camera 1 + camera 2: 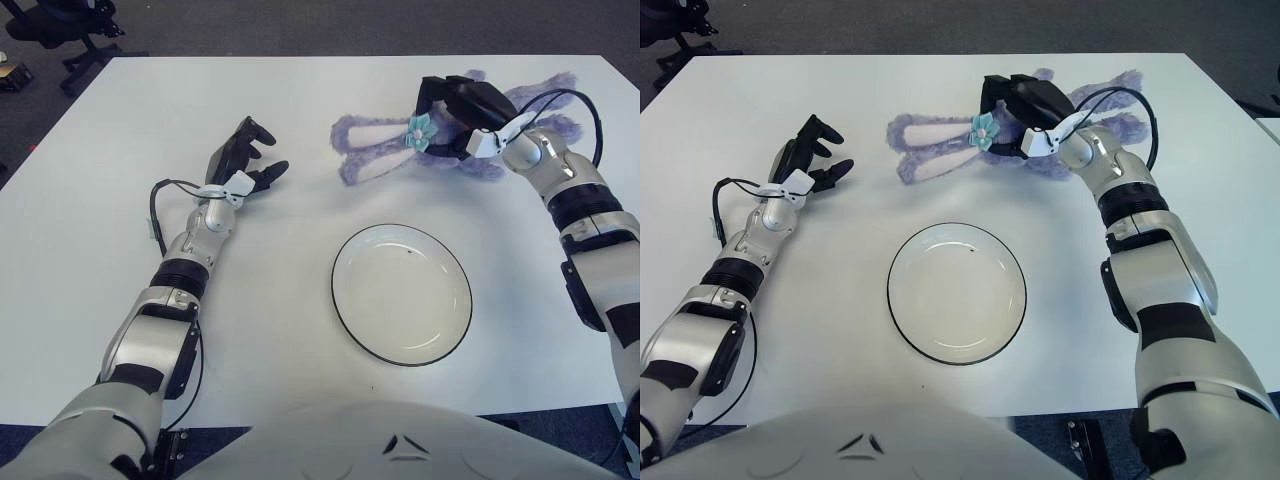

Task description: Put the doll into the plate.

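On the white table (90, 230), the left hand (242, 160) shows on the left side, well apart from the other things, its dark fingers (262, 130) loosely spread and holding nothing. To its right, nearer the front edge, sits the plate (402, 293), white with a dark rim and nothing in it. Beyond the plate, toward the far right of the table, the right hand holds up the doll (400, 150), a purple plush rabbit with long pink-lined ears stretched to the left and a small teal flower at the base of the ears. The right hand (462, 105) is over the doll's head, its black fingers closed around the plush just right of the flower. The doll is well apart from the plate.
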Tool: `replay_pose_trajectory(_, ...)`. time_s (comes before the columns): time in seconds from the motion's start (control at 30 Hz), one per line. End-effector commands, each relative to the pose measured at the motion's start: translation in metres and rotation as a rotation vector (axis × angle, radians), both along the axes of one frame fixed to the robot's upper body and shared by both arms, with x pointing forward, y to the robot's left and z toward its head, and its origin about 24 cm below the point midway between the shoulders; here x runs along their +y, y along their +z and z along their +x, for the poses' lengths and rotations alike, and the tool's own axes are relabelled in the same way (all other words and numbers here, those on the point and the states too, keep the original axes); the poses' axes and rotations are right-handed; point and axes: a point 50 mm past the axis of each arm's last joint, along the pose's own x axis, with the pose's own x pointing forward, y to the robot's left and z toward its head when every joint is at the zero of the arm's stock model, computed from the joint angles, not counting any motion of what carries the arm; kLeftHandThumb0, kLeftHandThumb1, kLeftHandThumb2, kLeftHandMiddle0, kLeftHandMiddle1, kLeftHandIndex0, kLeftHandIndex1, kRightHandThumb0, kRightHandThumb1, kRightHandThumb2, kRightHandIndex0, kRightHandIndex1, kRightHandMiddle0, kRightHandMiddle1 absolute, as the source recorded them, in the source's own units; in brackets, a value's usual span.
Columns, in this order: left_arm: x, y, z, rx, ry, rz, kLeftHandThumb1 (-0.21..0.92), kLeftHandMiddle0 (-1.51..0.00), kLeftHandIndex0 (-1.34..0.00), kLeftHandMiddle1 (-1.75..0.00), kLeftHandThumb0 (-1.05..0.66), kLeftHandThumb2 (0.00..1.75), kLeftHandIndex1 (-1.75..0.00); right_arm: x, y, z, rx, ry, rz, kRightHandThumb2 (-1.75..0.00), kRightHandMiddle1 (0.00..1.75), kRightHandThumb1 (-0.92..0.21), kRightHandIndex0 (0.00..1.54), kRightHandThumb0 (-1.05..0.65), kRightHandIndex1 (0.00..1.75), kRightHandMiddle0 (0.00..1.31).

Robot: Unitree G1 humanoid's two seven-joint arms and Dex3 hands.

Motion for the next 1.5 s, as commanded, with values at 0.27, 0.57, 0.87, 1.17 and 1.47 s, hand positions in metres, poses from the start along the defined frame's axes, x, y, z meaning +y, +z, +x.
replay_pose_trajectory(0.27,0.004,0.003,0.006,0.029,0.005,-0.007,0.92,-0.41,-0.19,-1.45,-0.01,0.39,-1.63,0.001,0.022,-0.021,0.048,0.093,0.078,-1.31,1.75,-0.32,0.60,0.00,1.69,0.42)
replay_pose_trajectory(0.57,0.005,0.001,0.008,0.044,0.010,-0.009,0.92,-0.41,-0.20,-1.48,-0.01,0.39,-1.60,0.006,0.034,-0.035,0.174,0.167,0.134,-1.32,1.75,-0.30,0.61,0.00,1.69,0.43)
replay_pose_trajectory(0.87,0.005,-0.001,0.009,0.054,0.013,-0.010,0.92,-0.41,-0.22,-1.51,-0.01,0.38,-1.55,0.010,0.040,-0.053,0.193,0.213,0.158,-1.32,1.75,-0.30,0.63,0.00,1.67,0.43)
replay_pose_trajectory(1.17,0.005,-0.002,0.010,0.064,0.011,-0.008,0.92,-0.42,-0.25,-1.52,-0.01,0.36,-1.50,0.014,0.043,-0.063,0.266,0.275,0.189,-1.32,1.75,-0.29,0.65,0.00,1.65,0.43)
replay_pose_trajectory(1.47,0.006,-0.003,0.012,0.078,0.007,-0.003,0.92,-0.42,-0.26,-1.54,-0.01,0.36,-1.47,0.016,0.046,-0.068,0.328,0.334,0.193,-1.34,1.75,-0.27,0.68,0.00,1.64,0.44)
